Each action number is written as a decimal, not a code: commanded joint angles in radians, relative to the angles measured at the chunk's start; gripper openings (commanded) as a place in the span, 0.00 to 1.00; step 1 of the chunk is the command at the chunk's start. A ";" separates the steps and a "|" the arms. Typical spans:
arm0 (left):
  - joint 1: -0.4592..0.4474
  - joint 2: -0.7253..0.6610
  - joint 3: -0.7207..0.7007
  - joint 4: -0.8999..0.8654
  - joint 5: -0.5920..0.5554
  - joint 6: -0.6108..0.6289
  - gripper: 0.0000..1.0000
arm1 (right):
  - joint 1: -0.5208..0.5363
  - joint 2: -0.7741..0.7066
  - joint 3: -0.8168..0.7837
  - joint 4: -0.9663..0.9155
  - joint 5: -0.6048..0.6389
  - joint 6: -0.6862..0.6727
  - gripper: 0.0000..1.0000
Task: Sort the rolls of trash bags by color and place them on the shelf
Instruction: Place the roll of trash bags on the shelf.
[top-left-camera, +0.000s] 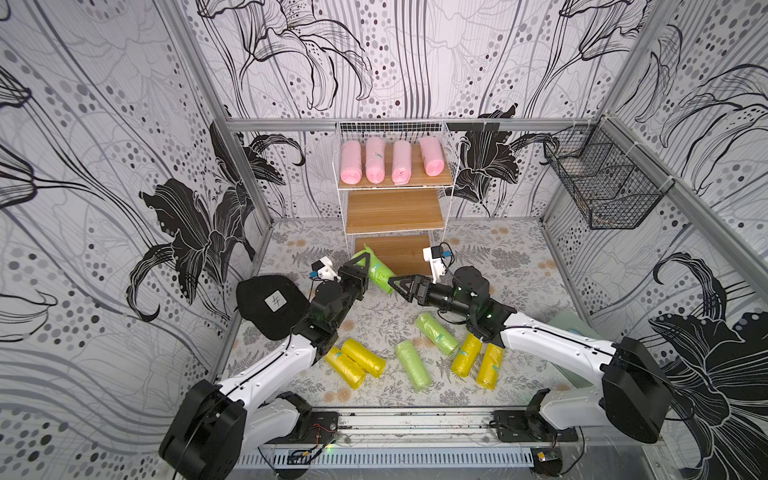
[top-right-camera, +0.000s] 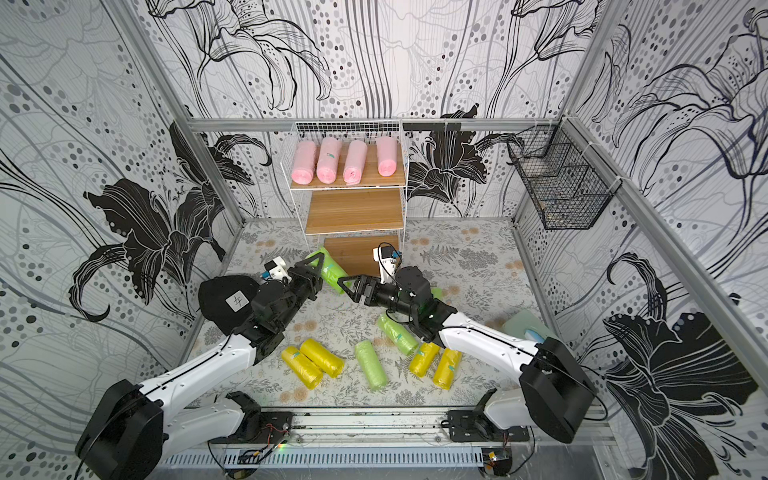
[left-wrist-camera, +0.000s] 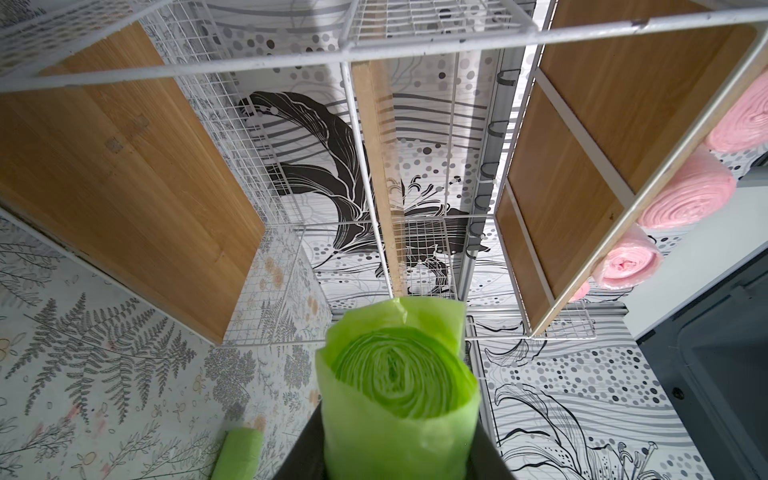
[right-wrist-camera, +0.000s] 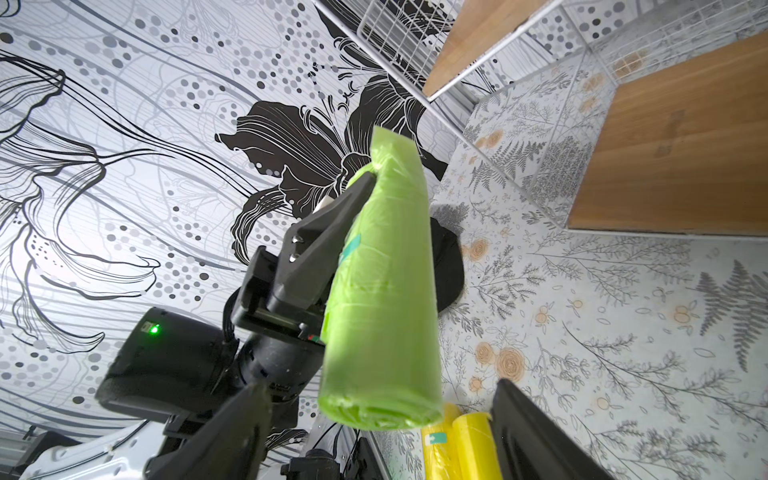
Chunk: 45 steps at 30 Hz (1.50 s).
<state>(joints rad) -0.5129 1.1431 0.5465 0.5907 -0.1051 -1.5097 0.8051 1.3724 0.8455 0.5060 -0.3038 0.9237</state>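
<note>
The left claw (top-left-camera: 365, 266) is clamped on a light green trash-bag roll (top-left-camera: 380, 275), held off the tabletop (top-left-camera: 498, 266) just before the lowest board of the shelf (top-left-camera: 392, 212). The right claw (top-left-camera: 398, 285) stands open beside the roll's end.

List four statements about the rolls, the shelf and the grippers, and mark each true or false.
1. Four pink rolls lie on the top board of the shelf. True.
2. The left gripper holds a pink roll. False: it is shut on a light green roll.
3. The right gripper is open. True.
4. The four yellow rolls lie on the shelf. False: they lie on the table.
</note>
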 joint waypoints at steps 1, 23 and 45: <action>-0.024 0.017 -0.009 0.155 -0.006 -0.052 0.28 | 0.006 0.032 0.044 0.044 -0.011 0.003 0.86; -0.061 0.093 -0.012 0.262 -0.025 -0.088 0.62 | 0.026 -0.048 0.064 -0.089 0.229 -0.108 0.37; 0.037 -0.037 0.202 -0.438 0.060 0.542 0.85 | -0.084 0.056 0.456 -0.489 0.514 -0.540 0.33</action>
<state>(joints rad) -0.4824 1.0924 0.6891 0.2478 -0.0978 -1.1168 0.7368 1.3865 1.2369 0.0441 0.1757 0.4465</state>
